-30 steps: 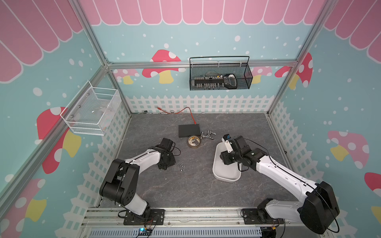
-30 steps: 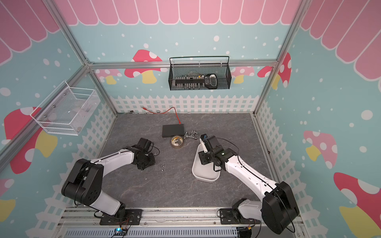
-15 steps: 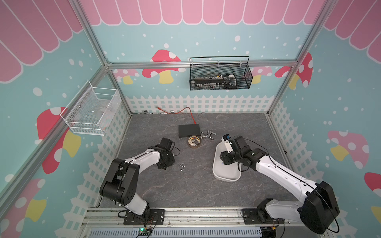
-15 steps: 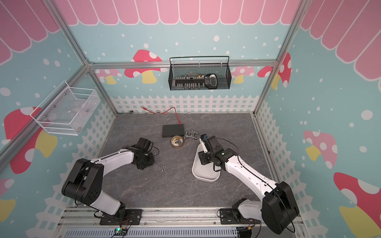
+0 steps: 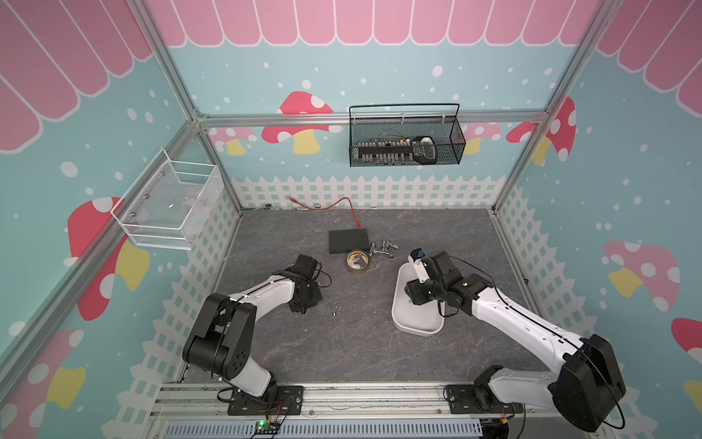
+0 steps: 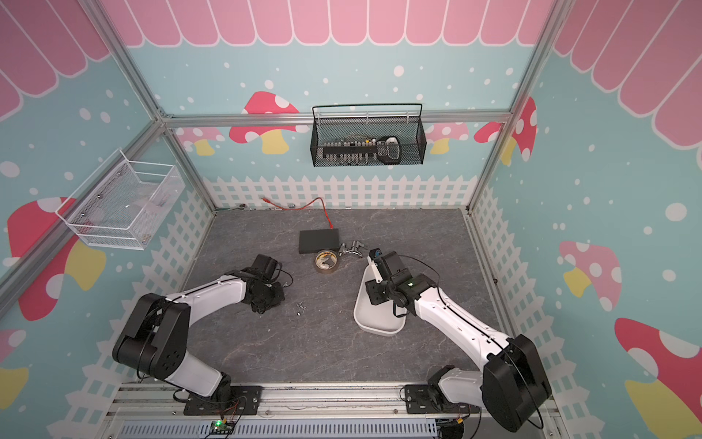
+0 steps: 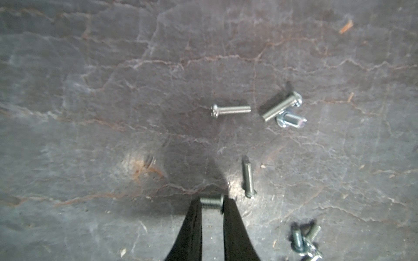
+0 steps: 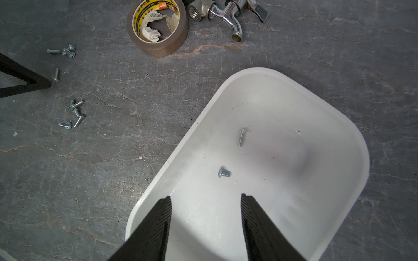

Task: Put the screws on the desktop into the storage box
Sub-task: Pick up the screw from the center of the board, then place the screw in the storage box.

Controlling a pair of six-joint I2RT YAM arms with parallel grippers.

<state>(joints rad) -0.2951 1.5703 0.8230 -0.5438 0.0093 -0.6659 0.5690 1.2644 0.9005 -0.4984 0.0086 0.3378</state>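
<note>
Left gripper (image 7: 212, 206) clamps 1 screw (image 7: 211, 201) end-to-end at the very fingertips; risk: it pivots out on lift. Right gripper (image 8: 205, 197) spread, empty, over storage box (image 8: 316, 180).

The table (image 5: 342, 342) is dark grey and stone-patterned, veined pale and rust. The screws (image 7: 230, 110) are shiny silver and the storage box (image 5: 418, 321) is plain white. Mid-frame in a top view are a brown tape roll (image 5: 357, 261) with a yellow core, a chrome faucet piece (image 5: 383, 249) and a black flat box (image 5: 348, 241) with a red cable (image 5: 351, 213). The walls (image 5: 418, 57) are turquoise with white dots, red and pink mushrooms, pink scallops along the top and a white picket-fence print below. At upper centre is a black wire basket (image 5: 454, 144), and at left a white mesh basket (image 5: 152, 213). The arms (image 5: 266, 292) are white and black. The left hand (image 7: 212, 206) and right hand (image 8: 205, 198) are black.
</note>
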